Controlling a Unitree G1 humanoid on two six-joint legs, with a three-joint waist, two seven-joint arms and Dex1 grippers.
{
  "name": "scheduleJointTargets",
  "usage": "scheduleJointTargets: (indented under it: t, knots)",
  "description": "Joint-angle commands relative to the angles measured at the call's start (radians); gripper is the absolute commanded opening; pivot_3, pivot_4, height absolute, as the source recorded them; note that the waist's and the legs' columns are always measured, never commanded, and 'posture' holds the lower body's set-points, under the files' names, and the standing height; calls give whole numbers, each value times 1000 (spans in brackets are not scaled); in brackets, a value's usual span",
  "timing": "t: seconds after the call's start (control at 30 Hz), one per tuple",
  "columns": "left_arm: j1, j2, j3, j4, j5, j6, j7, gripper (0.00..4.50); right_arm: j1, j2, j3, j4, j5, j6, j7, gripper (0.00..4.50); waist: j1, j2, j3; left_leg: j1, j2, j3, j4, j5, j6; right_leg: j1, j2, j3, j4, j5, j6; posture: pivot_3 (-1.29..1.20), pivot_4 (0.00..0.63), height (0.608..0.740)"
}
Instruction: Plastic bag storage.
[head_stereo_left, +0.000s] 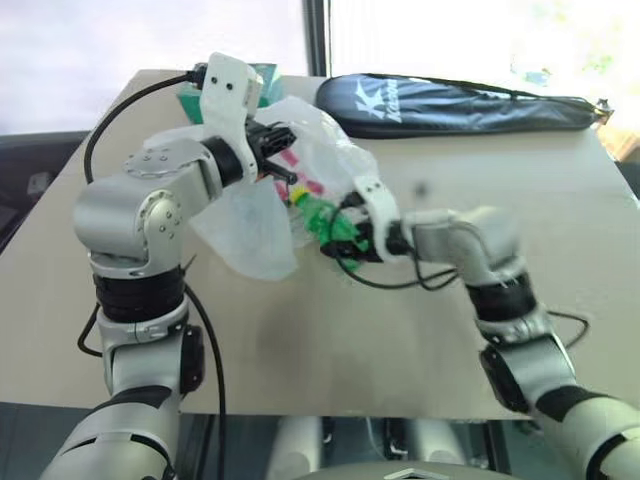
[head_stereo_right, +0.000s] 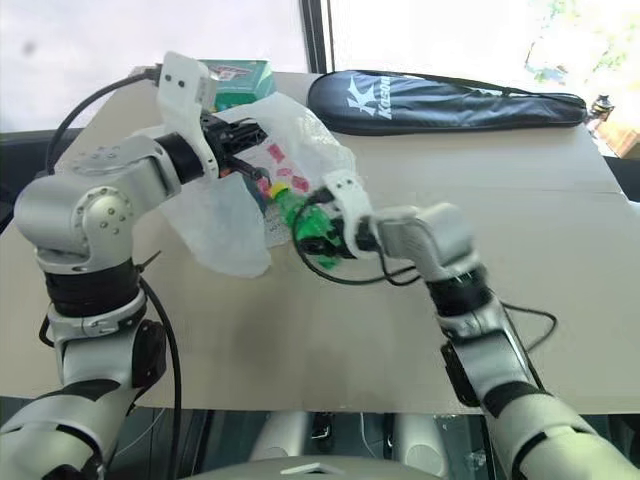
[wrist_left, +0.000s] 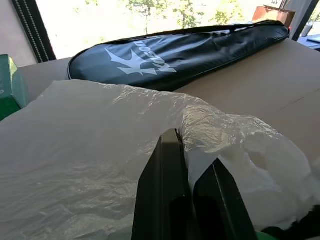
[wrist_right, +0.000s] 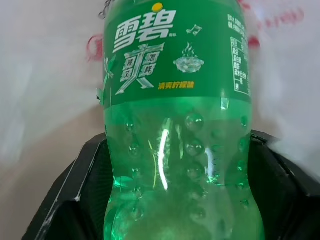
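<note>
The plastic bag (head_stereo_left: 250, 225), thin crinkly white film with red print, hangs above the table from my left gripper (head_stereo_left: 283, 160), which is shut on its upper edge. In the left wrist view the two black fingers (wrist_left: 165, 190) pinch a fold of the film. My right gripper (head_stereo_right: 325, 235) is shut on a green soda bottle (wrist_right: 175, 125), which lies between its black fingers. The bottle's far end is at the bag's right side, against the film. Whether it is inside the bag I cannot tell.
A long black racket cover (head_stereo_left: 450, 105) lies across the back of the brown table (head_stereo_left: 400, 340). A green box (head_stereo_right: 235, 80) stands at the back left, behind the bag. Loose black cables hang by both arms.
</note>
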Motion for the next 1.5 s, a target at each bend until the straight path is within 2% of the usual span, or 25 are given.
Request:
scheduleJointTargets:
  t: [0.03,0.13,0.2,0.23,0.3,0.43,0.53,0.67,0.8,0.9,0.97,1.1,1.23,1.37,1.47,1.5]
  knots:
    - [29,10,24,-109,-32,58,23,0,-152,102,-58,321,-70,-320,-1,2990,-4,0,0,0,0,0,-1,0,0,0,0,0,0,0,0,0,150,740]
    - [55,-6,40,-151,-46,101,51,0,-243,158,-72,593,-147,-578,2,2990,-4,0,0,1,1,1,-1,0,-1,0,0,1,0,0,0,0,150,740]
    - [65,-24,51,-158,-46,115,77,0,-278,176,-55,724,-208,-734,18,4058,-1,0,0,0,1,0,-1,0,-1,0,0,0,0,0,0,0,150,740]
    - [71,-37,61,-157,-49,123,90,0,-284,184,-60,757,-218,-783,37,4326,0,0,0,0,0,0,-1,0,-1,0,-1,0,-1,0,0,0,150,740]
    - [84,-61,77,-148,-46,123,115,0,-278,190,-71,741,-217,-818,91,4443,0,0,0,0,0,0,-1,0,-1,0,-1,0,-1,0,0,0,150,740]
    - [83,-113,120,-104,-43,119,160,0,-171,142,-69,460,-176,-719,202,4443,-1,0,0,0,1,0,-1,0,-1,0,-1,0,-1,0,0,0,150,740]
    - [81,-135,138,-58,-41,103,177,0,-31,39,-55,111,-136,-561,244,4443,6,0,0,0,1,-1,-2,0,-1,1,-2,0,-1,0,0,0,150,740]
    - [73,-130,136,4,-39,58,171,0,124,-116,-32,-344,-116,-339,208,4443,6,0,0,0,0,-1,-1,0,-1,1,-3,0,-1,0,0,0,150,740]
    - [52,-124,125,52,-47,28,158,0,192,-224,-39,-560,-89,-195,187,4443,-3,0,0,2,2,0,-2,1,-2,0,-1,1,1,0,-1,0,150,740]
    - [38,-112,99,72,-53,13,137,0,214,-302,-19,-579,-168,-184,126,4443,1,0,0,3,2,0,-2,2,-3,0,-1,0,2,0,-1,0,150,740]
    - [31,-100,92,84,-51,8,132,0,202,-281,-43,-546,-193,-168,57,4443,1,0,0,3,1,0,-1,2,-3,0,-2,1,2,0,-1,0,150,740]
    - [19,-77,69,97,-46,-2,122,0,143,-172,-92,-414,-244,-121,-95,4443,1,0,0,3,1,0,-1,2,-3,0,-1,1,4,0,-1,0,150,740]
    - [19,-64,47,80,-38,-2,131,0,67,-30,-109,-245,-305,-180,-240,4443,-2,0,0,3,1,1,-1,2,-3,-1,-1,2,4,0,-1,0,150,740]
    - [24,-51,24,60,-26,-11,139,0,21,52,-95,-126,-394,-262,-372,4443,1,0,0,1,1,1,-1,2,-3,-1,-1,1,3,0,-1,0,150,740]
    - [33,-55,15,33,-23,-8,146,0,14,66,-77,-56,-463,-325,-445,3749,3,0,0,1,0,1,-1,2,-3,-1,-2,1,3,0,-1,0,150,740]
    - [36,-56,13,25,-22,-8,148,0,16,68,-75,-43,-476,-341,-456,3179,3,0,0,1,0,1,-1,2,-3,-1,-2,1,3,0,-1,0,150,740]
